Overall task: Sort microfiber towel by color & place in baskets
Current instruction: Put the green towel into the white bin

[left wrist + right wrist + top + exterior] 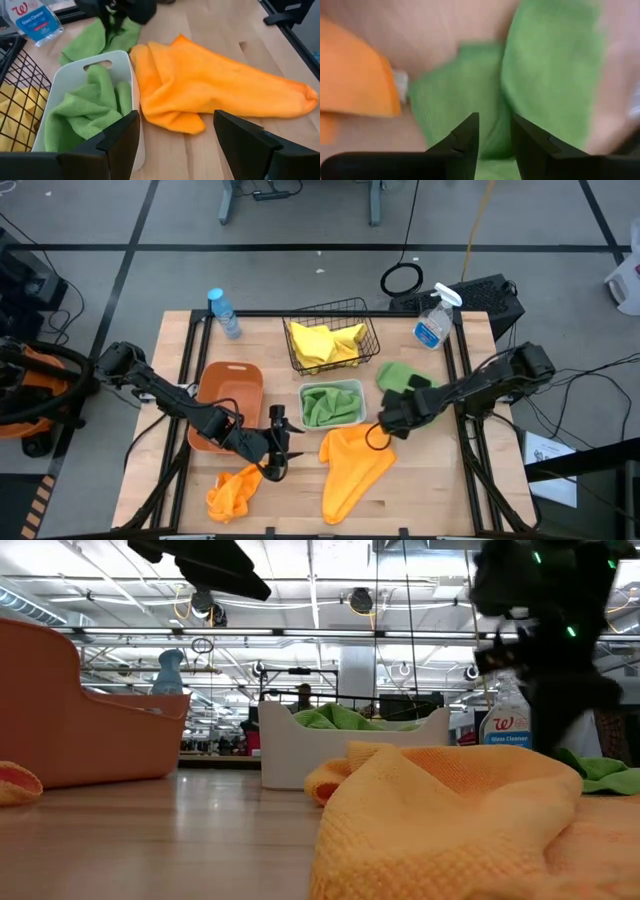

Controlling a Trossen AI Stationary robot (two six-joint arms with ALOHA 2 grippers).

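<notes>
Wood table (500, 480) under ceiling lights: left gripper (277, 442) fingers spread, right gripper (385, 423) fingers nearly closed, empty.

Hidden, cropped and blurred parts

In the low view the big orange towel (450, 820) fills the 5 o'clock corner, cut off by the edges, and covers part of the white bin (290, 755); the orange tub (70, 710) is cropped at 9 o'clock. The right wrist view is smeared: the green towel (545, 75) has no clear outline.
</notes>
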